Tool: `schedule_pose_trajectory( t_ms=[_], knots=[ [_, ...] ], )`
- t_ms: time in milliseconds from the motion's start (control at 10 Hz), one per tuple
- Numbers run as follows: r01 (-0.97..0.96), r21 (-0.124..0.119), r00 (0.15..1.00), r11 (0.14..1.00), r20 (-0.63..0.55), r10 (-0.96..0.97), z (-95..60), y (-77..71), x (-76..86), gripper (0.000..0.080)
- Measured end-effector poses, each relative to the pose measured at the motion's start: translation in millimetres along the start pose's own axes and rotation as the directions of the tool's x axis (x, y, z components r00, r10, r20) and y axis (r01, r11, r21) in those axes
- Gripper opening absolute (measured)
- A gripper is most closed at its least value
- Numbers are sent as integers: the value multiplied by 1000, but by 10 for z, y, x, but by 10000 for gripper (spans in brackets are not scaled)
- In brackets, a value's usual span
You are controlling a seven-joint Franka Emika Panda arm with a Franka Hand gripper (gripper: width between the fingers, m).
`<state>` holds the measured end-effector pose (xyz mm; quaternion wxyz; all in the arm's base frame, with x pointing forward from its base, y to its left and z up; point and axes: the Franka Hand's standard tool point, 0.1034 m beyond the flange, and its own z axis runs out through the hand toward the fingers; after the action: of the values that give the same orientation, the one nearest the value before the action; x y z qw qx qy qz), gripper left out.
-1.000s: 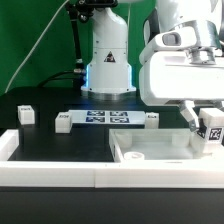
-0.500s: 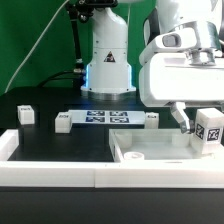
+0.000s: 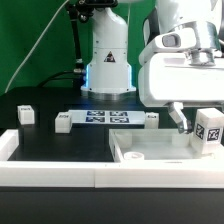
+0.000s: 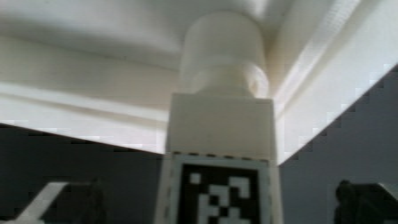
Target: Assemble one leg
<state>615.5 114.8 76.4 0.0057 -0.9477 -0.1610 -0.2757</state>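
Observation:
The leg [image 3: 208, 130] is a small white post with a black-and-white tag. It stands upright at the near corner of the white panel [image 3: 150, 152], at the exterior view's right. In the wrist view the leg [image 4: 221, 120] fills the middle, its rounded end against the panel's raised edge [image 4: 89, 85]. My gripper [image 3: 203, 124] hangs over the leg and straddles it. Its dark fingers [image 4: 365, 200] show on both sides with a clear gap to the leg, so it is open. In the wrist view the gripper [image 4: 210, 205] is centred on the tag.
The marker board [image 3: 105, 119] lies mid-table with small white posts at its ends [image 3: 63, 122] [image 3: 150, 119]. Another post [image 3: 25, 113] stands at the exterior view's left. The robot base [image 3: 108, 65] is behind. A white rim [image 3: 50, 170] borders the front.
Between one second and half a second ago the leg's tag shifted slightly up and towards the exterior view's left, and stands straighter. Since then my gripper has opened wider.

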Motion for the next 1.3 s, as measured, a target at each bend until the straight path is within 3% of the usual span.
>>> schedule_pose_trajectory(
  t_ms=[200, 300, 500, 1000, 1100, 1300],
  knots=[
    [6, 22, 999, 1000, 51, -7, -142, -4, 146, 649],
    [5, 15, 999, 1000, 38, -6, -118, 8, 119, 649],
    [-13, 64, 985, 998, 171, 2, -91, -101, 60, 649],
    [-42, 141, 839, 989, 542, -42, -50, 76, 60, 649],
    [-47, 147, 821, 988, 568, -46, -38, 99, 84, 649],
    [-42, 136, 845, 990, 534, -37, -11, 125, 117, 649]
  ],
)
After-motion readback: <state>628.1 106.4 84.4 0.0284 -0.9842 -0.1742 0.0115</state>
